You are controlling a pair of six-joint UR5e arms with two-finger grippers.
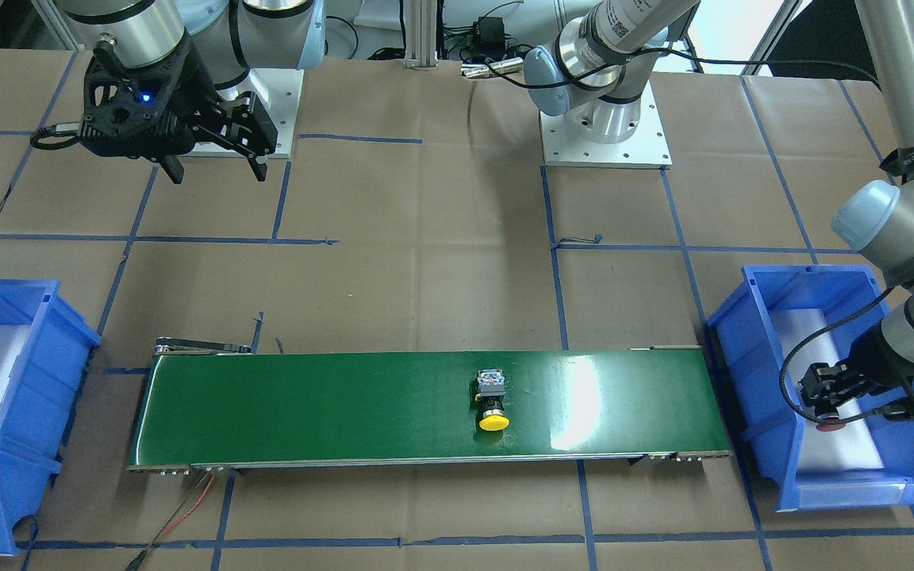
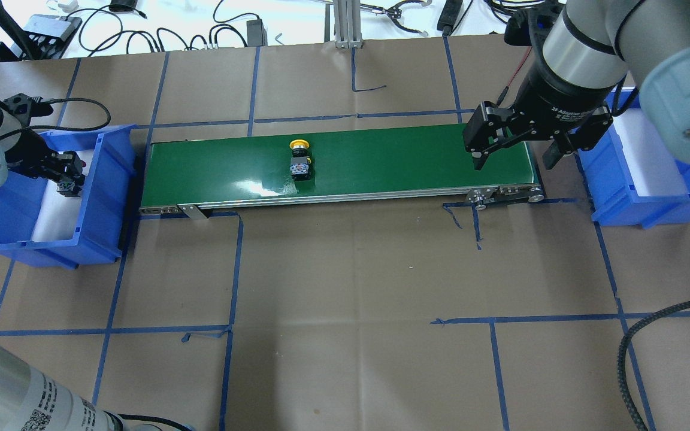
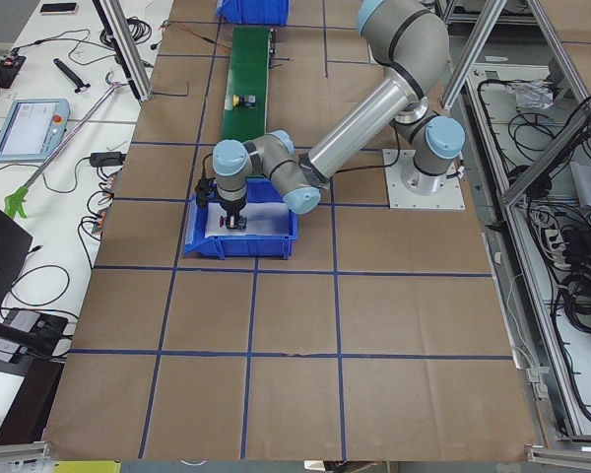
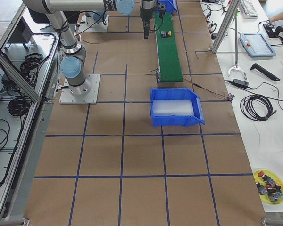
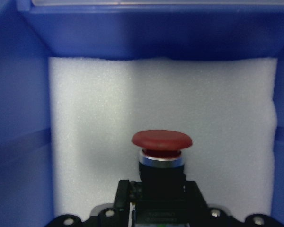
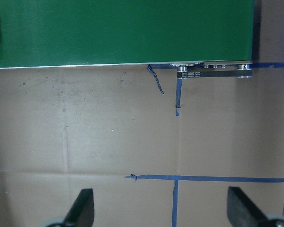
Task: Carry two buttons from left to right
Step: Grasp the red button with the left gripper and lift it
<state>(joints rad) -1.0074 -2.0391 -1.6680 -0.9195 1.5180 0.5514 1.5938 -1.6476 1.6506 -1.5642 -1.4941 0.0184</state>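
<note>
The yellow-capped button (image 1: 493, 404) (image 2: 300, 158) lies on its side near the middle of the green conveyor belt (image 2: 393, 158). The red-capped button (image 5: 162, 140) (image 1: 828, 426) is in my left gripper (image 2: 68, 179) (image 1: 822, 400), which is shut on its black body. That gripper is low inside the left blue bin (image 2: 102, 197), over the bin's white foam. My right gripper (image 2: 514, 163) (image 1: 219, 174) (image 6: 159, 191) hangs open and empty above the bare table beside the belt, well apart from the yellow button.
The right blue bin (image 2: 614, 191) (image 1: 21, 373), lined with white foam, stands just past the belt's right end. Brown paper with blue tape lines covers the table (image 2: 351, 287). Cables and gear lie along the far edge.
</note>
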